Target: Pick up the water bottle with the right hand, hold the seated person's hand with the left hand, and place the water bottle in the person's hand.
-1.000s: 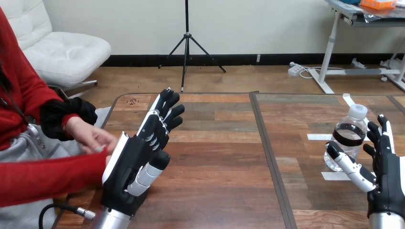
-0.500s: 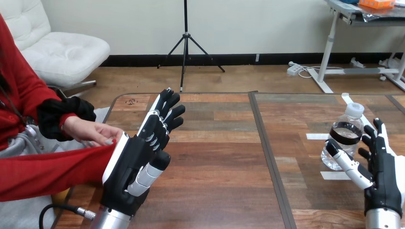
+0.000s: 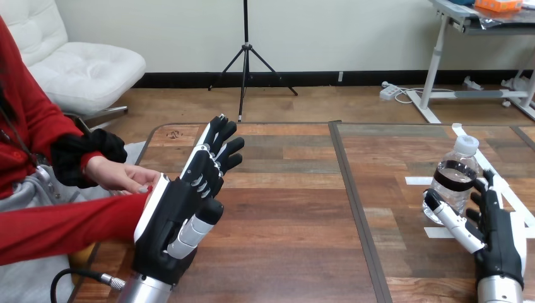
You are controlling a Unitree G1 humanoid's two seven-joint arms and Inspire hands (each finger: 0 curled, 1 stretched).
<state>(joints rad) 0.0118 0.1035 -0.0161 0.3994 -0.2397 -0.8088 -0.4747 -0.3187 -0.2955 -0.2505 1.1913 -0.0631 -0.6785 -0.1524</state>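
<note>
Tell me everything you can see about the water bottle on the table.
The water bottle is clear plastic with a white cap and a dark band round its middle. It stands upright on the wooden table, at its right side, beside white tape strips. The right hand is open beside it, thumb across its base; contact cannot be told.

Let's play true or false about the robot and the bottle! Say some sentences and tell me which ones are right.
1. The water bottle stands upright on the table. True.
2. Its cap is off. False: the white cap is on.
3. The left hand is open, with its fingers straight. True.
4. The person's hand holds the bottle. False: it is beside the left hand, far from the bottle.
</note>
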